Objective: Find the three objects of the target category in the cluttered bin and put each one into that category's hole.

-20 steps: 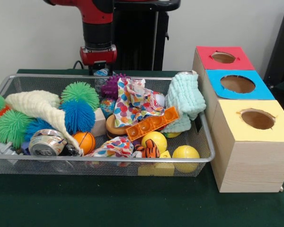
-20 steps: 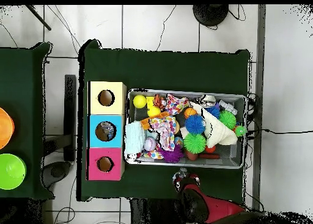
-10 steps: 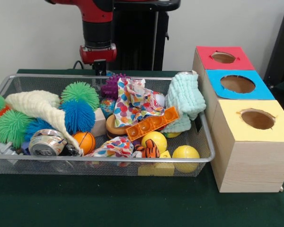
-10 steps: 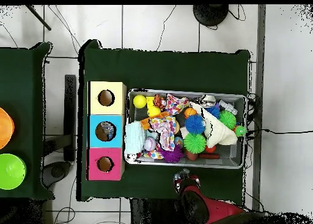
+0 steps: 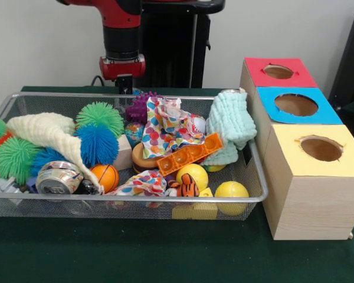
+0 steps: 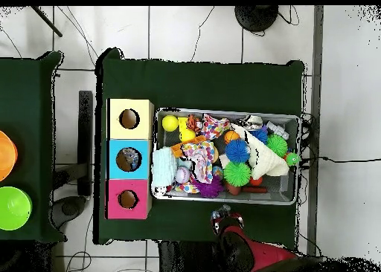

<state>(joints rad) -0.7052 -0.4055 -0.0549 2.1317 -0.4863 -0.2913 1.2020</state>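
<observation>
A wire mesh bin [image 5: 135, 199] holds mixed clutter: green spiky balls [image 5: 100, 115], a blue spiky ball [image 5: 97, 143], a purple spiky ball [image 5: 139, 106], yellow balls [image 5: 231, 191], an orange ball [image 5: 107, 175], a baseball [image 5: 198, 123], a can [image 5: 58, 178], a tiger toy [image 5: 187, 187], cloths and an orange tray [image 5: 189, 154]. To the bin's right stand three boxes with holes: red [image 5: 278, 71], blue [image 5: 295, 104] and yellow [image 5: 321, 148]. My gripper [image 5: 125, 86] hangs behind the bin's far rim, outside the bin [image 6: 227, 199] in the overhead view, gripper [image 6: 219, 212] near the table edge.
A polka-dot cloth [image 5: 168, 127], a mint washcloth [image 5: 229, 122] and a cream cloth [image 5: 50, 134] cover parts of the clutter. Something lies inside the blue box's hole [image 6: 129, 159] in the overhead view. Orange and green bowls [image 6: 11, 207] sit on a side table.
The gripper has closed behind the bin's far rim. The bin's contents have not moved.
</observation>
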